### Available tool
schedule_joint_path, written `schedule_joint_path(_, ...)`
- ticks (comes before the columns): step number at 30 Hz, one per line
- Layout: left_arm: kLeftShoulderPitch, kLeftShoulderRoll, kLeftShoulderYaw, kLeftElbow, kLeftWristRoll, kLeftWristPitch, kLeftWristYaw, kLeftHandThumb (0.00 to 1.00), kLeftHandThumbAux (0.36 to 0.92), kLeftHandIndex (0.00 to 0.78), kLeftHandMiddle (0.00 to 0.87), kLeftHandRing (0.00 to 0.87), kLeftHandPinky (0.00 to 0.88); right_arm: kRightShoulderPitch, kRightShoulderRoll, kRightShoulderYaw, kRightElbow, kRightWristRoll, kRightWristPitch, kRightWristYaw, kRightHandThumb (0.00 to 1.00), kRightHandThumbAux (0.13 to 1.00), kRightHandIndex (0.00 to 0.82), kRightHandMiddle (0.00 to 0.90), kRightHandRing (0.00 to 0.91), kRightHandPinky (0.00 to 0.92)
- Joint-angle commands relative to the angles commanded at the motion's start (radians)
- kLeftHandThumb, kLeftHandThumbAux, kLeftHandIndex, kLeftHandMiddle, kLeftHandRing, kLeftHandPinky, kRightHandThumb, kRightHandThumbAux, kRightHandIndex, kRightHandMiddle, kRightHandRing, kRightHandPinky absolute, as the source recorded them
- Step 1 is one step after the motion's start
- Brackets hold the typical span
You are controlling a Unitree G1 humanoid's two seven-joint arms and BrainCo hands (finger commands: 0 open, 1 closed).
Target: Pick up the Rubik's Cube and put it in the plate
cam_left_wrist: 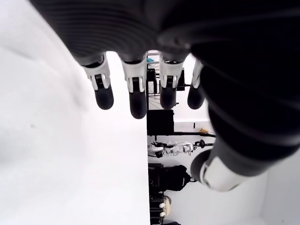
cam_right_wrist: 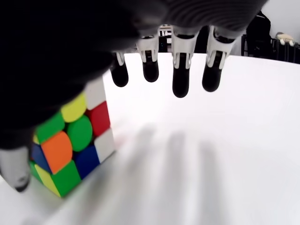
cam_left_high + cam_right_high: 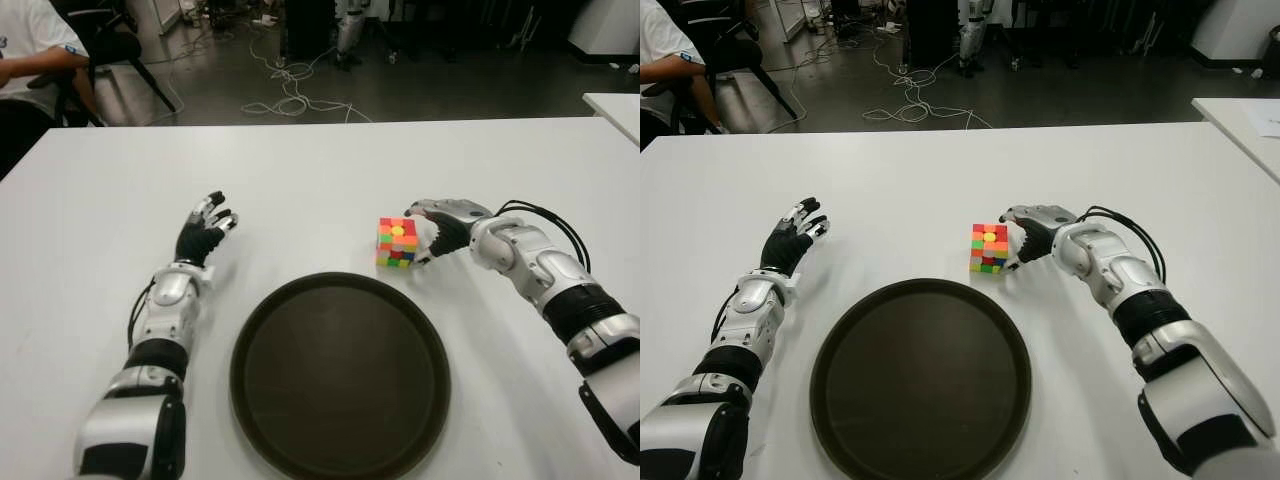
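The Rubik's Cube (image 3: pixel 397 243) stands on the white table (image 3: pixel 300 180), just beyond the far right rim of the dark brown round plate (image 3: pixel 340 380). My right hand (image 3: pixel 432 232) is right beside the cube on its right, open. In the right wrist view its fingers (image 2: pixel 180 84) reach out over bare table while the thumb (image 2: pixel 16 173) sits by the cube (image 2: pixel 70 150); nothing is grasped. My left hand (image 3: pixel 205 232) shows left of the plate, fingers (image 1: pixel 136 93) spread and holding nothing.
Beyond the table's far edge are a seated person (image 3: pixel 30 50) at the back left, a chair and cables (image 3: pixel 290 95) on the floor. The corner of another white table (image 3: pixel 615 105) shows at the far right.
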Motion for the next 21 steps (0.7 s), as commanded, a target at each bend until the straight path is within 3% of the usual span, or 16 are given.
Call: schedule_joint_path(21, -0.006, -0.002, -0.003, 0.011, 0.003, -0.003, 0.012, 0.199, 0.708, 0.04, 0.091, 0.094, 0.082, 0.008, 0.0, -0.002, -0.023, -0.009, 0.004, -0.03, 0.0, 0.542, 0.076, 0.105, 0.158, 0.221)
